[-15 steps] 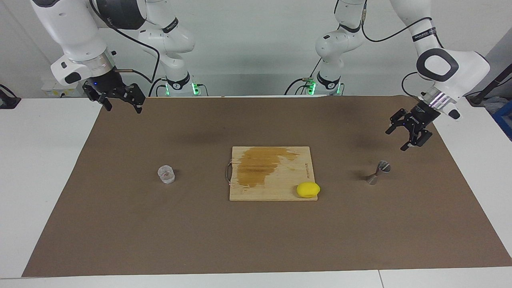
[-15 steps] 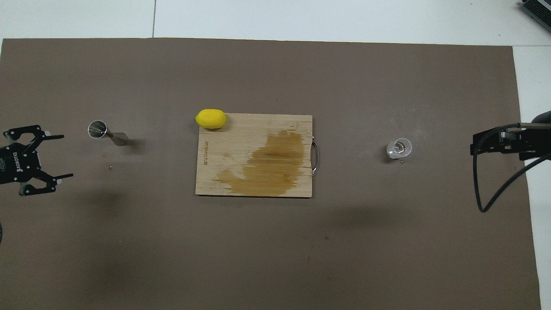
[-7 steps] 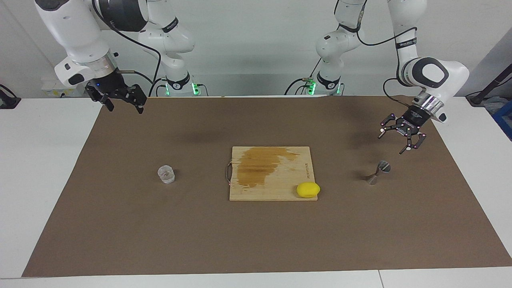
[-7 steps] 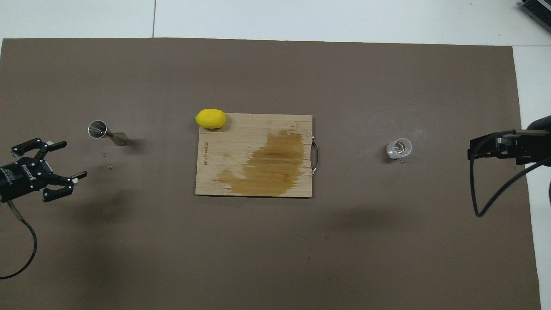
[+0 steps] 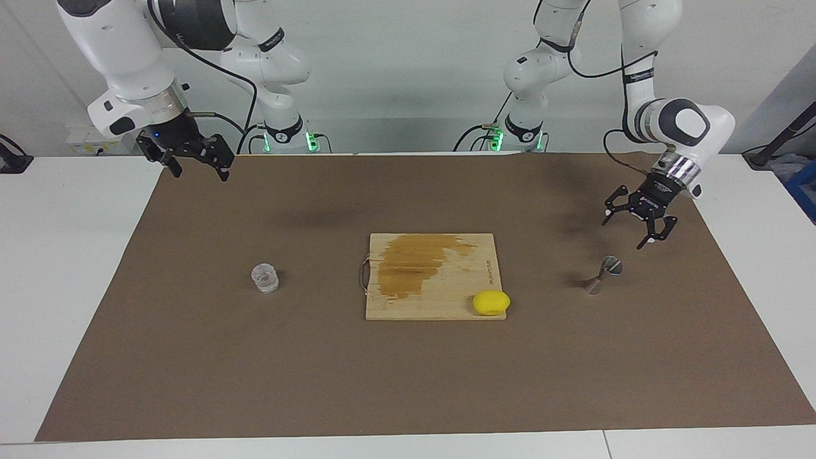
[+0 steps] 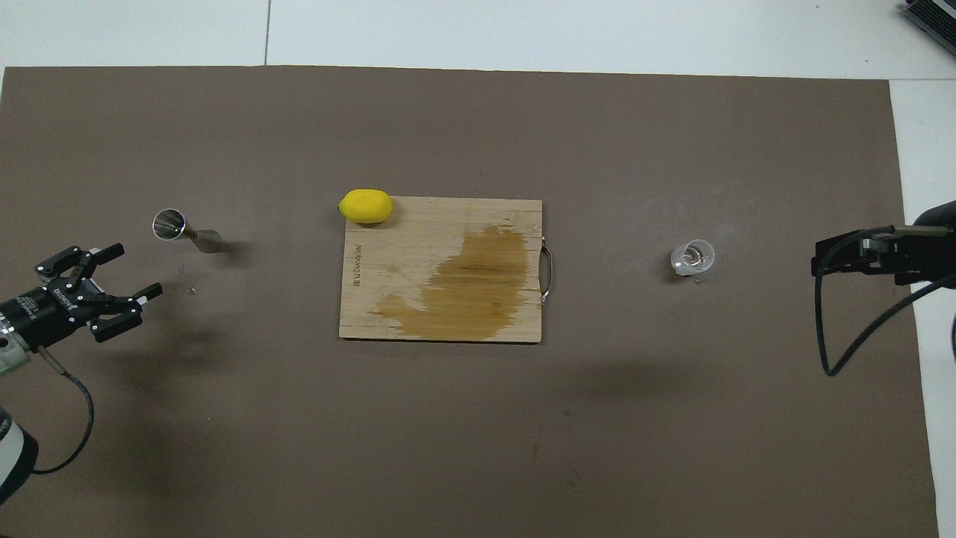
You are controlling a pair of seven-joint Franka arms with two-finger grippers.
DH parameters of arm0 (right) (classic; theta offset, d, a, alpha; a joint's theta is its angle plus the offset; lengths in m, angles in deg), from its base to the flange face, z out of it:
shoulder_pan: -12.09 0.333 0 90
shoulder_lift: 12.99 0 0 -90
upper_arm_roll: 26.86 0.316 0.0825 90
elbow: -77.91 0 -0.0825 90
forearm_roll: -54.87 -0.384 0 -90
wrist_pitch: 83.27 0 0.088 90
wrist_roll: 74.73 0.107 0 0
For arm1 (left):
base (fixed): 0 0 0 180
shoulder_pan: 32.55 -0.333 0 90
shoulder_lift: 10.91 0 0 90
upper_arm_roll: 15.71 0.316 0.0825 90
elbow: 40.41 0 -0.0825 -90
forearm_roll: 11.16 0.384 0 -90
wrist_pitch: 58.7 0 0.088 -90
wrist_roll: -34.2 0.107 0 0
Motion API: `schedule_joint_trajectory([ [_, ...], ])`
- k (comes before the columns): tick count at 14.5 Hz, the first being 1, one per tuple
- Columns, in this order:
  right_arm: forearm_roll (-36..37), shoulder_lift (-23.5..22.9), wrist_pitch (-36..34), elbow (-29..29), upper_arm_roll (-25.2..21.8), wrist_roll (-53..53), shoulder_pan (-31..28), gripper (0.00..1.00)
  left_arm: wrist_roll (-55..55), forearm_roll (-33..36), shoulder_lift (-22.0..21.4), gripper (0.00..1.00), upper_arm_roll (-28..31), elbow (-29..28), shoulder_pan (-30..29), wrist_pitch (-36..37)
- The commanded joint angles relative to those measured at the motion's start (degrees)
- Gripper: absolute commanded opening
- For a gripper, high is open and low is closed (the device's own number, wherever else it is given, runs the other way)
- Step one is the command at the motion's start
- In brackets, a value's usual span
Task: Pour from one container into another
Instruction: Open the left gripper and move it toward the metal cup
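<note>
A small clear glass tumbler [image 5: 265, 278] stands on the brown mat toward the right arm's end of the table; it also shows in the overhead view [image 6: 693, 257]. A silver hourglass-shaped jigger [image 5: 602, 275] stands on the mat toward the left arm's end, its mouth showing in the overhead view [image 6: 170, 225]. My left gripper [image 5: 623, 232] is open and empty, tilted down in the air over the mat beside the jigger, apart from it; it also shows in the overhead view [image 6: 139, 269]. My right gripper [image 5: 197, 173] is open and empty, raised over the mat's edge, well away from the tumbler.
A wooden cutting board [image 5: 440, 306] with a dark wet stain lies in the middle of the mat. A yellow lemon [image 5: 491, 302] sits on its corner toward the jigger. A small crumb [image 6: 192, 289] lies on the mat near the jigger.
My left gripper has swung in and turned, its fingers now pointing closer to the jigger. My right gripper has barely shifted. The tumbler and jigger have not moved.
</note>
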Motion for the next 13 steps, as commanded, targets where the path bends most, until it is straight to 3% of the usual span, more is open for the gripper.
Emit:
schedule_joint_trajectory([
  [1, -0.4, 1.4, 2.0, -1.7, 0.3, -0.3, -0.8, 0.99, 3.7, -7.4, 2.4, 0.99, -0.5, 0.3, -0.7, 1.6],
  [4, -0.4, 1.2, 2.1, -1.6, 0.3, 0.7, -0.9, 0.99, 8.2, -12.2, 2.6, 0.98, -0.5, 0.2, -0.6, 3.4],
  [13, -0.6, -1.7, 1.7, 2.1, 0.0, 8.0, -1.3, 0.94, 12.2, -14.4, 2.4, 0.97, -0.5, -0.3, 0.2, 4.6],
])
